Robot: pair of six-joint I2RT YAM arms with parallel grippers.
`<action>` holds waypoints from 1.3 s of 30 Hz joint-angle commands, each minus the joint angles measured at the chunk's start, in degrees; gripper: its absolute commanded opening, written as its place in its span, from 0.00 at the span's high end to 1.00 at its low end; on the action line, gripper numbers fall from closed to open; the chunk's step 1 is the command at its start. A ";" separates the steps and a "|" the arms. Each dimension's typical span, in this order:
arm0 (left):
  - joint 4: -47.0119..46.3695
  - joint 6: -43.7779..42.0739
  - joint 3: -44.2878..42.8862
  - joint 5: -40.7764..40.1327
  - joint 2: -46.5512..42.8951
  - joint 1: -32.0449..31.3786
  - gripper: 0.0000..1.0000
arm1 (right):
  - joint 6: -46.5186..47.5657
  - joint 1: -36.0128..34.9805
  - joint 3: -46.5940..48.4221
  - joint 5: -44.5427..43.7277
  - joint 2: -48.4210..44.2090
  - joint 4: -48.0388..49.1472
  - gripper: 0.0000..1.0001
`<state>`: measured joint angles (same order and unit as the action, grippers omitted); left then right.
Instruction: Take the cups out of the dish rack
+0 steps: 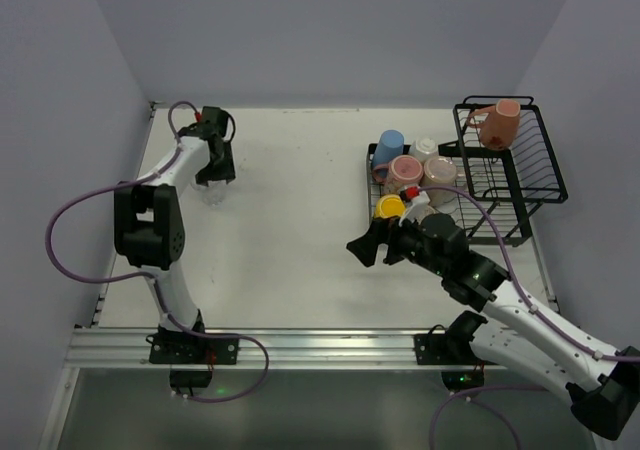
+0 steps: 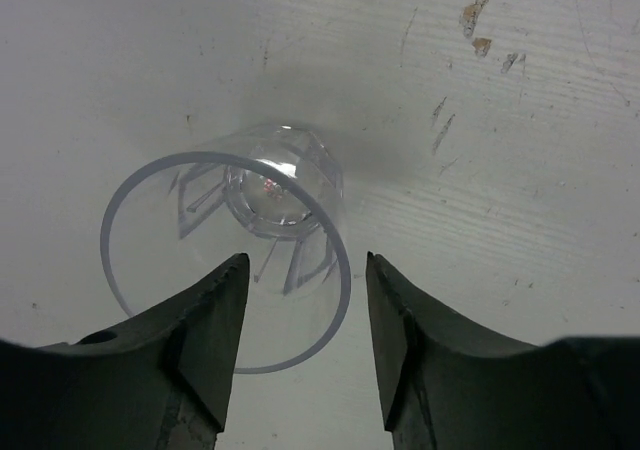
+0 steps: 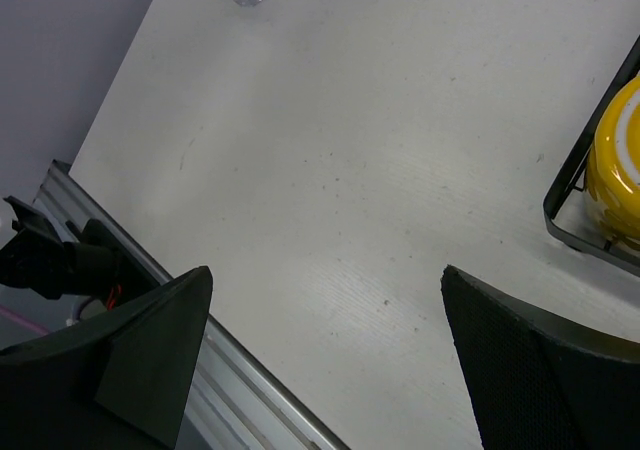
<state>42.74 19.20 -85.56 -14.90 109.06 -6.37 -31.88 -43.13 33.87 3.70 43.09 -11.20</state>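
Observation:
A clear glass tumbler stands upright on the table at the far left. My left gripper is open just above it, with the right side of the rim between the fingers, and is not gripping it; it also shows in the top view. The black wire dish rack at the right holds blue, pink, white, beige and yellow cups on its flat tray. A salmon mug sits in the taller basket. My right gripper is open and empty, left of the rack.
The right wrist view shows the yellow cup inside the rack's corner wire at its right edge. The aluminium rail at the table's near edge lies below the jaws. White walls close in the table at the back and both sides.

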 commanded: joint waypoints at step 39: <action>-26.93 -3.29 47.77 36.52 -74.78 -28.07 0.01 | 30.81 49.99 52.28 -15.92 36.89 -10.43 0.05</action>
<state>14.61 18.13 -35.05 24.80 33.58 -31.70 -7.05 5.82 87.90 -14.74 82.74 -27.27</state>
